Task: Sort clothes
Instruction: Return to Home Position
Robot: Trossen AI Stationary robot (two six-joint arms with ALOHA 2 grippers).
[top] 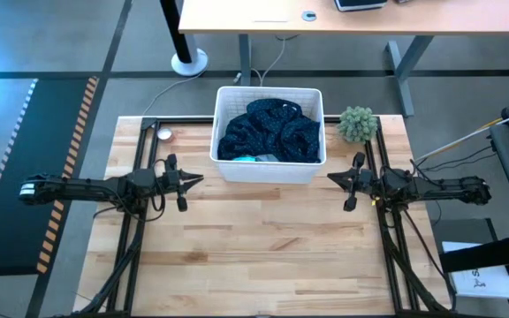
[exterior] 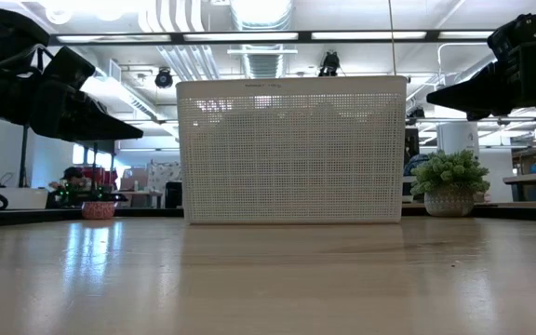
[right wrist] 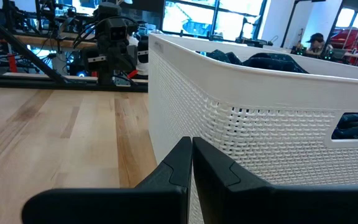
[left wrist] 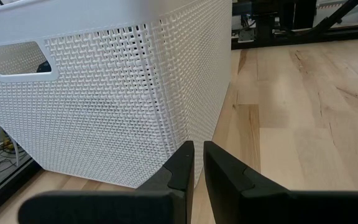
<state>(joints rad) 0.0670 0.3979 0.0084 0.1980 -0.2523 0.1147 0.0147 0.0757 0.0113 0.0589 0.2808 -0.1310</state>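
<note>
A white ribbed plastic basket (top: 269, 173) stands at the table's far middle. In it lies a navy garment with small dots (top: 270, 131), with a bit of teal cloth (top: 247, 159) at its near left. My left gripper (top: 200, 180) is shut and empty, above the table just left of the basket's near left corner (left wrist: 185, 134). My right gripper (top: 332, 177) is shut and empty, just right of the basket's near right corner (right wrist: 166, 106). The other garments are hidden.
A small fuzzy green plant in a pot (top: 357, 124) stands right of the basket at the far right. A small pink thing (top: 163, 134) lies at the far left. Bare wood table (top: 263, 256) stretches toward the near edge. A person shows in the room behind (right wrist: 317, 41).
</note>
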